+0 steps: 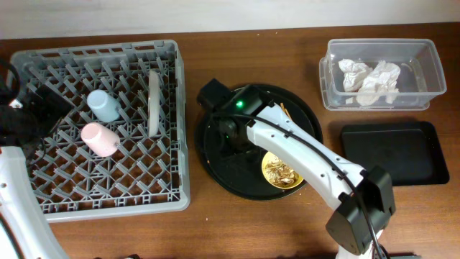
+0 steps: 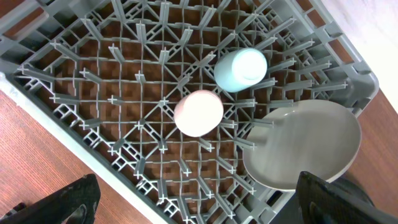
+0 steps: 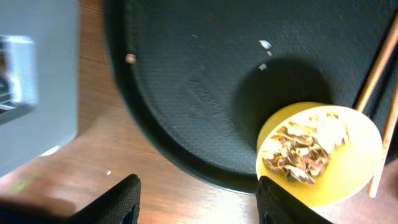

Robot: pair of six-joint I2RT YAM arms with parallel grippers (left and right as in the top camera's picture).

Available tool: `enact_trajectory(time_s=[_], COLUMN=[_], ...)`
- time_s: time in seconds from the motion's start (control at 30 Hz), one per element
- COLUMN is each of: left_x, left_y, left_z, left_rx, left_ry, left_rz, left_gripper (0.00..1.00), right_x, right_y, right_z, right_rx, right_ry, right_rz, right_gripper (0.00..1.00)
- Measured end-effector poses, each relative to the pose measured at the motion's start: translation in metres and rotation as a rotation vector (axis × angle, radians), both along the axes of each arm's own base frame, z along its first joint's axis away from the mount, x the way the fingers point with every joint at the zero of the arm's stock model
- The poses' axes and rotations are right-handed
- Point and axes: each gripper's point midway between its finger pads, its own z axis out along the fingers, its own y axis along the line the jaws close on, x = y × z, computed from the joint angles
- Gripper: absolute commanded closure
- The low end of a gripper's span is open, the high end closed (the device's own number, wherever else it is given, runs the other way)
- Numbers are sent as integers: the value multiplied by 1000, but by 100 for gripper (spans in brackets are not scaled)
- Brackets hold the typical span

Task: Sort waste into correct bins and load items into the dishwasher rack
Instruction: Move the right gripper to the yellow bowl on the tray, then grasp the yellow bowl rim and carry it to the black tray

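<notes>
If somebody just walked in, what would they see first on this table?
Probably the big grey dishwasher rack on the left, with a pink cup, a light-blue cup and a plate on edge in it. Then the bright yellow bowl of food scraps on the round black tray in the middle.

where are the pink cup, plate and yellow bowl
pink cup (image 2: pixel 199 113), left wrist view, end facing the camera
plate (image 2: pixel 305 146), left wrist view, its face
yellow bowl (image 3: pixel 360 162), right wrist view, bare inner wall
</notes>
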Motion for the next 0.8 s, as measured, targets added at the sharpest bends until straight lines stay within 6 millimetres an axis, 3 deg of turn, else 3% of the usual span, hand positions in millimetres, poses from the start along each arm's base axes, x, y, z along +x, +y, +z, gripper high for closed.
enact_trajectory(time_s=[0.07, 0.17, 0.33, 0.47, 0.8], left_x=[0, 0, 0, 0, 0], left_y=[0, 0, 0, 0, 0], left_z=[0, 0, 0, 0, 0], left_rx=[1, 0, 0, 0, 0], left_ry=[-1, 0, 0, 0, 0], left_rz=[0, 0, 0, 0, 0], left_gripper=[1, 1, 1, 1, 1], right_x=[-4, -15, -26, -30, -30], right_y=[-9, -31, -48, -53, -55], right_z=[-10, -42, -90, -106, -113], right_rx=[-38, -138, -191, -197, -197], right_ry=[16, 47, 55, 53, 45], right_rz=[-31, -100, -185, -208, -217], right_gripper=[39, 37, 37, 38, 76])
